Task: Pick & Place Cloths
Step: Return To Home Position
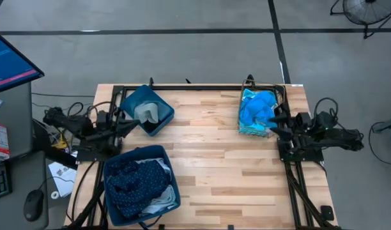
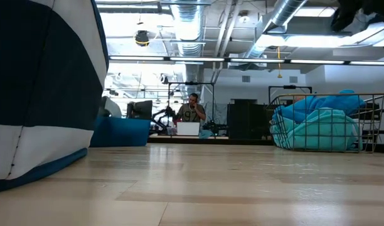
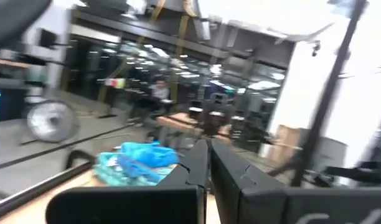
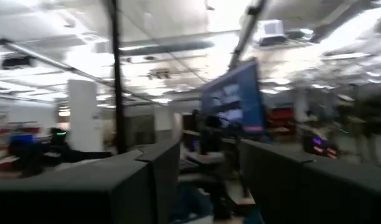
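Wooden table (image 1: 221, 172) bearing sorted laundry; large blue bin (image 1: 137, 151) holds the navy dotted cloth (image 1: 135, 182); wire basket (image 1: 262, 88) holds turquoise and blue cloths (image 1: 256, 112); small blue bin (image 1: 133, 96) holds a grey-green cloth (image 1: 147, 114); left gripper (image 1: 130, 126), fingers together, empty, and right gripper (image 1: 274, 124), fingers parted, empty, are at opposite edges, both moving, raised above the table.

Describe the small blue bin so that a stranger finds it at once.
On the left of the wooden table stand two dark-blue bins. The small blue bin is the upper one in the high view, turned askew; it shows a grey cloth, the large bin navy fabric.
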`<act>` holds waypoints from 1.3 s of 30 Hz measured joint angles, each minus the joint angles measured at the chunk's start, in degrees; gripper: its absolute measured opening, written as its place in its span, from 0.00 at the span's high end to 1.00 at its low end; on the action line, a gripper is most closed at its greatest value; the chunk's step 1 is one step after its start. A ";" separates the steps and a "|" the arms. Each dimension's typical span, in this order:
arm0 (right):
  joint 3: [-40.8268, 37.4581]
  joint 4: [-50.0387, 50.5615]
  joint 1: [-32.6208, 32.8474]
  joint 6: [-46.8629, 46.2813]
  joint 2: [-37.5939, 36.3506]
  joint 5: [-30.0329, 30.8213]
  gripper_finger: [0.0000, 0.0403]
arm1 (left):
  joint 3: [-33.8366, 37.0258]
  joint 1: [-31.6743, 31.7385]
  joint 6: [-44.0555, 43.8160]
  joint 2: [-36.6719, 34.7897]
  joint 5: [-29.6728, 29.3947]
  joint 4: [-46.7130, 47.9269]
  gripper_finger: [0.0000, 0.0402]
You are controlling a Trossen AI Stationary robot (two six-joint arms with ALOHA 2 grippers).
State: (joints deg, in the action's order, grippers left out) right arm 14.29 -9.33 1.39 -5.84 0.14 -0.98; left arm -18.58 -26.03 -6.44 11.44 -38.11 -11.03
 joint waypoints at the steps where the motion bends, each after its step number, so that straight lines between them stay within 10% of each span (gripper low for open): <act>1: -0.86 -1.35 -0.99 -0.03 0.04 -2.63 0.60 | 0.33 -0.38 0.02 -1.54 1.47 0.75 1.00; 8: -13.28 -16.52 -8.71 -7.80 0.06 -13.65 0.59 | 3.23 -0.69 0.19 -11.40 8.20 7.17 1.00; 20: -13.88 -14.60 -18.93 -12.79 0.11 -29.12 0.59 | 12.21 -0.67 -4.88 -11.42 7.68 9.14 1.00; 34: -13.93 -11.10 -23.06 -13.74 0.11 -30.74 0.59 | 18.18 -0.69 -4.31 -11.45 9.75 5.93 1.00; 39: -13.95 -9.75 -23.06 -13.74 0.13 -30.76 0.59 | 18.20 -0.68 -5.87 -11.45 24.06 5.27 1.00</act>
State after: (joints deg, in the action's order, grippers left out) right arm 0.34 -19.08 -21.67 -19.57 0.27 -31.75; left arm -0.38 -26.70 -12.31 -0.01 -14.05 -5.76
